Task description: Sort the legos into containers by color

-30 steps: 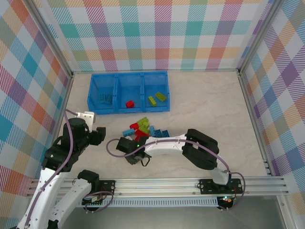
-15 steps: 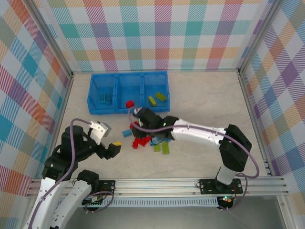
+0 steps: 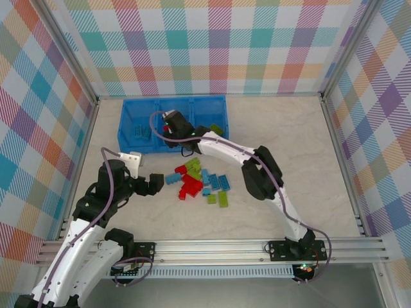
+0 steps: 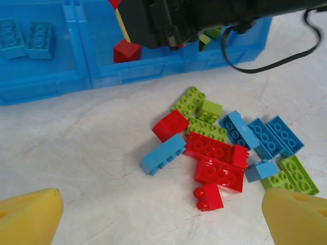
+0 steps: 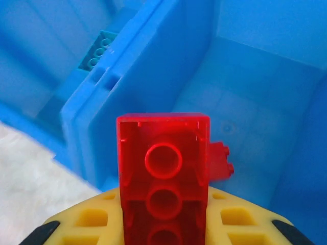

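Right gripper is clamped tight on one red brick, hollow underside facing the wrist camera. It hangs over the middle compartment of the blue tray, where another red brick already lies.

Left gripper is spread fully wide with nothing in it. It sits well above the bench at 9 o'clock of the loose pile.

Risks as I judge them:
- The divider wall stands close at 10 o'clock of the held brick. If I release here, the brick may clip the rim and tip in among the blue bricks.
- It could also bounce out at 6 o'clock onto the bench.
- Such wide jaws could scatter the pile's tightly packed bricks on descent.
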Tool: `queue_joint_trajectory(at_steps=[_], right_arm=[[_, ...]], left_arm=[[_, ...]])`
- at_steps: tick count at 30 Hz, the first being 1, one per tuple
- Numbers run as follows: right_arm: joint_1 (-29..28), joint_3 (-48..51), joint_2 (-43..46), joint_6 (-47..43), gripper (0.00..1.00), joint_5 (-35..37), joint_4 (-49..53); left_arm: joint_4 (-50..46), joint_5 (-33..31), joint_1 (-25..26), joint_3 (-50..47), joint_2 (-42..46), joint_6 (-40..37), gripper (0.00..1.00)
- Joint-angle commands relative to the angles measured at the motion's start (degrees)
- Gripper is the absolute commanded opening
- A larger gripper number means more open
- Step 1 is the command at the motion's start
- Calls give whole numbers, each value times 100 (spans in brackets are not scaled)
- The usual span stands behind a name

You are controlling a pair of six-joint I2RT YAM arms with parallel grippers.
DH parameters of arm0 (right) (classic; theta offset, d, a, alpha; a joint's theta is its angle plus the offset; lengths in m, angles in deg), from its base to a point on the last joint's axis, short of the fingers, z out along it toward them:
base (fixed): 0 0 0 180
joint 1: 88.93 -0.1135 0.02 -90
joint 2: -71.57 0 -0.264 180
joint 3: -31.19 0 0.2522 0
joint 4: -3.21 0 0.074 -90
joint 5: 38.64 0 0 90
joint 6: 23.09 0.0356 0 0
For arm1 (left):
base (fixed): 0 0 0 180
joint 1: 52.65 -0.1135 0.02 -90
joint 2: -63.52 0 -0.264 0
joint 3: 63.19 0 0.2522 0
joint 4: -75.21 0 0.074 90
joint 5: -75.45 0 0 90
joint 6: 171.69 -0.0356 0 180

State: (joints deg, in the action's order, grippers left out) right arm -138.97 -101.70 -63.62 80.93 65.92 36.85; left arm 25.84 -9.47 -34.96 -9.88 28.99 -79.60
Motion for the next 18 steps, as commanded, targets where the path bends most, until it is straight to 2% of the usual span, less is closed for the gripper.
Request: queue_joint_trajectory(at_steps=[1, 6, 11, 15, 18], right_arm=[[93, -938, -490, -169, 33, 291, 615], [117, -1724, -819, -240, 43, 113, 1033], [126, -1844, -590, -242, 49, 12, 1333], [126, -1474, 100, -242, 50, -219, 1572], [126, -344, 1167, -325, 56, -664, 1451]], left_arm=[[-1, -538, -20, 60, 173, 278, 100], [-138, -697, -23, 87, 193, 196, 100], [-156, -666, -20, 81, 183, 186, 100], [-118, -644, -20, 66, 127, 290, 100], [-17, -522, -20, 70, -68, 806, 100]])
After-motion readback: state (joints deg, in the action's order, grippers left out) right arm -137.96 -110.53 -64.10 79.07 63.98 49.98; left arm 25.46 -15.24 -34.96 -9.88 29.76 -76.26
